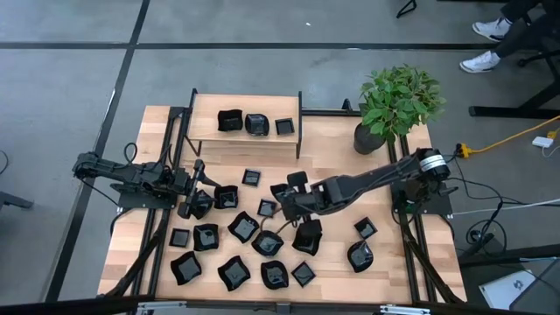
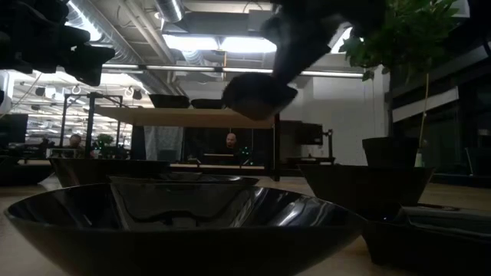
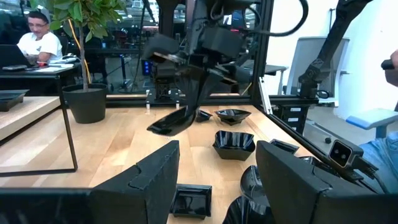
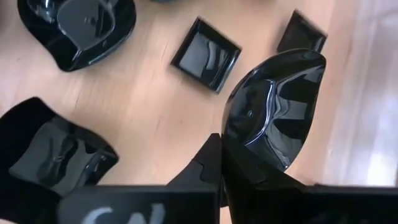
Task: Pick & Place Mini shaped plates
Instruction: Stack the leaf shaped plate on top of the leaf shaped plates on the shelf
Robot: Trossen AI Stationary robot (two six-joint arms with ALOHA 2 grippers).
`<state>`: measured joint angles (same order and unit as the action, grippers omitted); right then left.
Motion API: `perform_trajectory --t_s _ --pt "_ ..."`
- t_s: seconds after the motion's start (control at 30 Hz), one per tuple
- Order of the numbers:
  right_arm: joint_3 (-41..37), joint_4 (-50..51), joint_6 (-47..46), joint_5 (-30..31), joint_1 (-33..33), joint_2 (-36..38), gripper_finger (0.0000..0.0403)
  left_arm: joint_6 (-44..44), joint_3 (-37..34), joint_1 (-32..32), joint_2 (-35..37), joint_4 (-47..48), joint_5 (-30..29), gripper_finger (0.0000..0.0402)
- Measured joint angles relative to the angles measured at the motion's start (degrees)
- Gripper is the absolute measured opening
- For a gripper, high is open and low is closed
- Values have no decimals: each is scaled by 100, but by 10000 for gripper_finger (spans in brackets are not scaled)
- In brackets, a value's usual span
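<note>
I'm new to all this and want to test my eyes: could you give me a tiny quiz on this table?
1. True or false: the right tool holds a black dish above the table.
2. How many dishes sit on the raised wooden shelf?
3. The potted plant stands: A) back right corner B) front left corner C) on the shelf.

Key: 1 true; 2 three; 3 A.
</note>
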<state>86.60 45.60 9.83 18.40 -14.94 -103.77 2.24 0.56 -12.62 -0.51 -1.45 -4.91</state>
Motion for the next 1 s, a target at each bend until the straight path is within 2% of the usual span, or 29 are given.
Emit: perform_trajectory --t_s 0.53,1.0 --pt "985 -165 882 4 752 0 7 -2 0 -1 -1 0 0 208" --pt "1030 -1009 1481 2 1277 0 7 -2 0 0 0 0 0 208"
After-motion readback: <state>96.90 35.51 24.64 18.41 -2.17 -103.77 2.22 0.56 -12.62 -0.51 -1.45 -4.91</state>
